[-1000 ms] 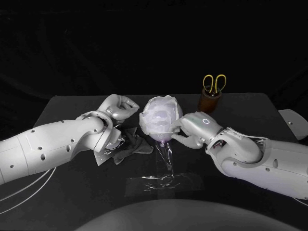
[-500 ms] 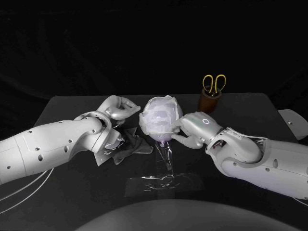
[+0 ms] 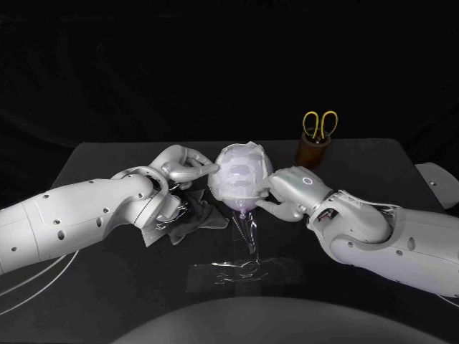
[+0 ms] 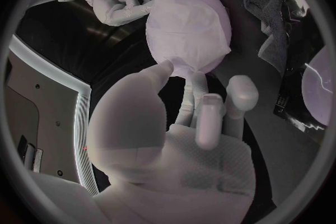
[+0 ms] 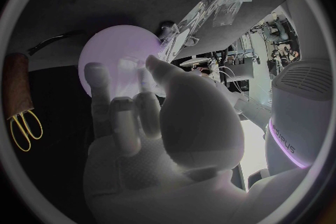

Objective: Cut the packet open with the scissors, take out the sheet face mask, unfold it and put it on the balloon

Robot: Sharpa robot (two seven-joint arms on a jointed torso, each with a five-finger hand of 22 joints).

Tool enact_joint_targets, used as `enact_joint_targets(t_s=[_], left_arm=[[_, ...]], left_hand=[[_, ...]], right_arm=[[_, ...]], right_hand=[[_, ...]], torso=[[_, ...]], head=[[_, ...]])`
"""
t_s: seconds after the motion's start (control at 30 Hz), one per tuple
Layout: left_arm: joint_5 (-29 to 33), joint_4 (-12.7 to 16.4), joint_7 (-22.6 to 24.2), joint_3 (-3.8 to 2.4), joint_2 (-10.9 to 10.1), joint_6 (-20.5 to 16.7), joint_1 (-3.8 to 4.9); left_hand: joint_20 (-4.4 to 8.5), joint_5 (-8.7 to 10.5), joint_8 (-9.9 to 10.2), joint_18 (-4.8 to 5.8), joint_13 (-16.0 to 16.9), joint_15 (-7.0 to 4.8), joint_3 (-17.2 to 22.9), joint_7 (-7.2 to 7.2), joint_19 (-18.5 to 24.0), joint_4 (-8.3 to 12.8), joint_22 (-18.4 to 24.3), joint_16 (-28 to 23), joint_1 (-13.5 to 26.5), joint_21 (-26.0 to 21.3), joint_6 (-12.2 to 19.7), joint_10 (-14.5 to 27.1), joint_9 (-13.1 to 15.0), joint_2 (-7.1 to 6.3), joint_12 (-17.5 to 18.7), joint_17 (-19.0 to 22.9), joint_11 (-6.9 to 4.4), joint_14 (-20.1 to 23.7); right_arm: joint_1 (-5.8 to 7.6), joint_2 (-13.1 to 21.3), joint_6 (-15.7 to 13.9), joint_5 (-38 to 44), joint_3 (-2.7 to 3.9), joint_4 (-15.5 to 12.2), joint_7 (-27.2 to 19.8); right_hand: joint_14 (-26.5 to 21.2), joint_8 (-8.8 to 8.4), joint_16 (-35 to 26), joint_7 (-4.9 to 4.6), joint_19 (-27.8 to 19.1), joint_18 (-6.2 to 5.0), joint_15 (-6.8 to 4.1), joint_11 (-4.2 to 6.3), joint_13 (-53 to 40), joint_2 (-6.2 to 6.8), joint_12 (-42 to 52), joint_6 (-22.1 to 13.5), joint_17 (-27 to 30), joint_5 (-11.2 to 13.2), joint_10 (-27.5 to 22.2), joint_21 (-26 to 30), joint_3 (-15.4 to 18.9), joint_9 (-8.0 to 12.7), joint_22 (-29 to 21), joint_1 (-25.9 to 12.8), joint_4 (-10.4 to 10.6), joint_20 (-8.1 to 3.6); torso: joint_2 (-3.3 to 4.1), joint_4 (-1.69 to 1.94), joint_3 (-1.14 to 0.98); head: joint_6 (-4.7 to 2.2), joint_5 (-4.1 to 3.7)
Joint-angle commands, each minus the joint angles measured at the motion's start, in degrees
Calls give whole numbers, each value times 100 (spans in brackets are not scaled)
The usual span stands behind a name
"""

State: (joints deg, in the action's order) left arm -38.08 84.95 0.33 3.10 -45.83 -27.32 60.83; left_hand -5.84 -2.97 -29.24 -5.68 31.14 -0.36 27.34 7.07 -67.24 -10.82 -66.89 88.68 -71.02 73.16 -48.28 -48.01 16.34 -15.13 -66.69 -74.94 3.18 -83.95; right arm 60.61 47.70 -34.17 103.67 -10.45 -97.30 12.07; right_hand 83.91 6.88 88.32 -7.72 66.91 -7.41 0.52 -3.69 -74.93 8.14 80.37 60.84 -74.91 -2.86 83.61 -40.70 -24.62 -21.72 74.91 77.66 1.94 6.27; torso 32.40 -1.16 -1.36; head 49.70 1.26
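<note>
sheet face mask draped over the balloon, which lies on the table, held by clear tape, with its knot pointing to the front, so its long axis runs front to back between the two hands. the left hand reaches in from the balloon's left, grasping nothing, fingers apart and their tips resting on the mask far back on that flank. the right hand presses against the opposite flank, farther forward and nearer the knot; whether it pinches the mask's edge or only touches it cannot be told. both hands sit equally close, so smoothing the sheet likely means working toward the knot along the balloon from either side without pulling the balloon off its tape. the scissors stand in a brown holder behind the balloon on its right, and a dark crumpled cloth lies just beside the balloon on the left.
</note>
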Motion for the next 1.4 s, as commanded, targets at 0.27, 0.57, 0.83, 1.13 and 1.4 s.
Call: enact_joint_targets(t_s=[0.27, 0.57, 0.83, 1.13, 1.4], left_arm=[[79, -57, 58, -7, 42, 195, 8], [106, -132, -29, -7, 65, 217, 8], [110, -170, -101, -6, 120, 249, 7], [122, -175, -134, -6, 141, 264, 7], [47, -178, -86, -7, 164, 193, 7]], left_hand=[[-30, 17, 115, -68, -1, 47, -9, 22, -56, 118, -39, -11, -408, -2, -49, 16, -59, 181, 13, -374, 5, -34], [-28, 17, 187, -54, -7, 47, 34, 29, -115, 234, -91, -3, -701, 36, -84, 11, -109, 300, 18, -420, 8, -61], [-30, 20, 223, -43, 9, 65, -94, 47, -156, 148, -127, 5, -590, 64, -116, -19, -136, 261, -17, -460, 30, -84], [-36, 20, 262, -34, 24, 65, -276, 39, -199, 21, -164, 11, -470, 92, -159, -43, -165, 208, -47, -489, 26, -102], [21, 16, 45, 7, 751, -97, 57, -166, -390, 287, -343, 37, -1113, 236, -708, -703, -89, 712, -404, -677, -170, -211]], right_arm=[[-2, 3, 61, 62, 2, 5, 47], [-2, -1, 60, 62, 2, 8, 47], [-2, -11, 53, 60, 2, 9, 44], [-2, -14, 49, 60, 2, 11, 45], [-2, -18, 43, 57, 2, 13, 42]], right_hand=[[263, -36, 18, -19, 26, -108, -36, 29, -642, -2, 20, -7, -753, 11, 25, -4, 0, 7, 362, -67, 24, 3], [263, -36, 18, -19, 26, -108, -36, 29, -642, -2, 20, -7, -753, 11, 25, -4, 0, 7, 362, -67, 24, 3], [263, -36, 18, -19, 26, -108, -36, 29, -642, -2, 20, -7, -753, 11, 25, -4, 0, 7, 362, -67, 24, 3], [264, -36, 18, -19, 27, -108, -37, 29, -643, -1, 21, -7, -753, 11, 27, -2, 2, 7, 361, -71, 33, 2], [264, -36, 18, -19, 27, -108, -37, 29, -643, -1, 21, -7, -753, 11, 27, -2, 2, 7, 361, -71, 33, 2]], torso=[[0, 1, -1], [1, 0, 3], [4, 0, 3], [2, 0, 3], [1, -1, 2]], head=[[0, -14], [2, -19], [10, -7], [21, -13], [30, -11]])
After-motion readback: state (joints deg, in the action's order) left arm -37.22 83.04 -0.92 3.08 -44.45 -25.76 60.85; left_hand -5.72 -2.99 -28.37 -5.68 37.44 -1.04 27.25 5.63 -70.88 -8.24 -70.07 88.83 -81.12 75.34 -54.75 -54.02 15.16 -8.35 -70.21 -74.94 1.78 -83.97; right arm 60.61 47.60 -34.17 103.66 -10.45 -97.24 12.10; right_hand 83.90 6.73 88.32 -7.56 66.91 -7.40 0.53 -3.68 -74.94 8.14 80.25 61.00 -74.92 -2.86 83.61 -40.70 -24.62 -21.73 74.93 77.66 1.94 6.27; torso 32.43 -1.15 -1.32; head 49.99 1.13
